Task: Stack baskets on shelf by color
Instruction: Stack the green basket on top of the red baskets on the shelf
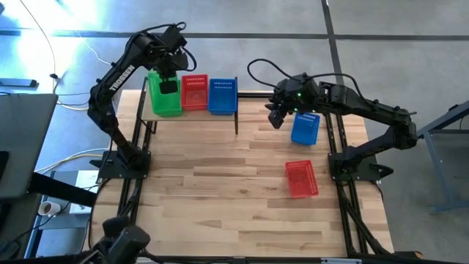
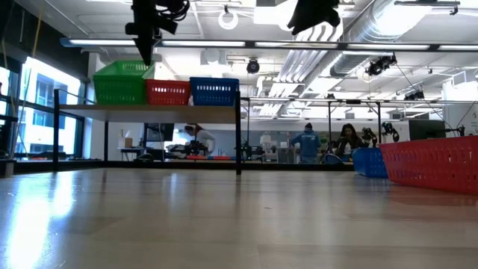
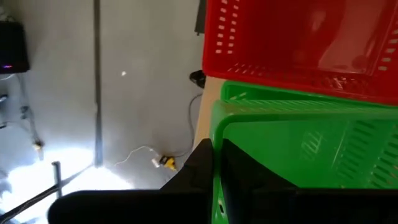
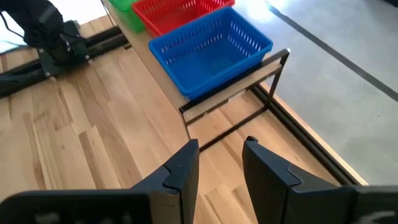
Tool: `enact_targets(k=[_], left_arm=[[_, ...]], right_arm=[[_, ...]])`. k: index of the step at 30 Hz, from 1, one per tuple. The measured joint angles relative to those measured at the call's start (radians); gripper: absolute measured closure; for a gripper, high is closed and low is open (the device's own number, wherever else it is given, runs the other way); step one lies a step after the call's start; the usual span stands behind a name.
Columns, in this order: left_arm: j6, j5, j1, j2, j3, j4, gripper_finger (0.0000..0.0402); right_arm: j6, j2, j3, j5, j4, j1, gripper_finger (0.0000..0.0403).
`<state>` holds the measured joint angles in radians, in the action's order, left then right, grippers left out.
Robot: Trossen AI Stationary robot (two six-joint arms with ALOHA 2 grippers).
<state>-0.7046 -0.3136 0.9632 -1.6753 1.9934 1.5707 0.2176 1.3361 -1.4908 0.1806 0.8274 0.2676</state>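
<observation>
One TROSSEN-marked arm, left end effector (image 1: 168,86) clamped on green basket (image 1: 164,102) (right end effector (image 4: 219,163) open, empty).

A robotics lab in a big open hall: exposed ducts (image 2: 388,30) and strip lights (image 2: 246,45) on the ceiling, a polished concrete floor (image 1: 242,18), loose cables (image 1: 80,51), other benches (image 2: 358,131), and people (image 2: 306,143) working behind the wooden worktop (image 1: 220,198).

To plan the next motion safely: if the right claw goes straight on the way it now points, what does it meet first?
Probably the bare tabletop just before the shelf, whose blue basket lies further along. The right claw is open and empty; depth is unclear.
</observation>
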Motion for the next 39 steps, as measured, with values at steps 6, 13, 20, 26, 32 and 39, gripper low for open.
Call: enact_targets(k=[6, 13, 20, 26, 32, 39], left_arm=[[-0.033, 0.091, 0.028, -0.015, 0.000, 0.000, 0.0401], [-0.008, 0.136, 0.054, -0.036, 0.000, 0.001, 0.0401], [0.010, 0.197, 0.075, -0.039, 0.000, 0.001, 0.0401], [0.013, 0.259, 0.080, -0.039, 0.000, 0.001, 0.0401], [0.024, 0.271, 0.080, -0.039, 0.000, 0.000, 0.0391], [0.046, 0.220, 0.076, -0.039, 0.000, -0.001, 0.0367]], right_arm=[[0.000, 0.000, 0.000, 0.000, 0.031, 0.000, 0.0293], [-0.002, 0.000, 0.000, 0.000, 0.037, 0.000, 0.0293], [-0.002, 0.000, 0.000, 0.000, 0.054, 0.000, 0.0293], [-0.002, 0.000, 0.000, -0.001, 0.062, 0.000, 0.0293], [-0.016, 0.000, 0.000, -0.001, 0.068, 0.000, 0.0293], [-0.017, 0.000, 0.000, -0.001, 0.068, 0.000, 0.0293]])
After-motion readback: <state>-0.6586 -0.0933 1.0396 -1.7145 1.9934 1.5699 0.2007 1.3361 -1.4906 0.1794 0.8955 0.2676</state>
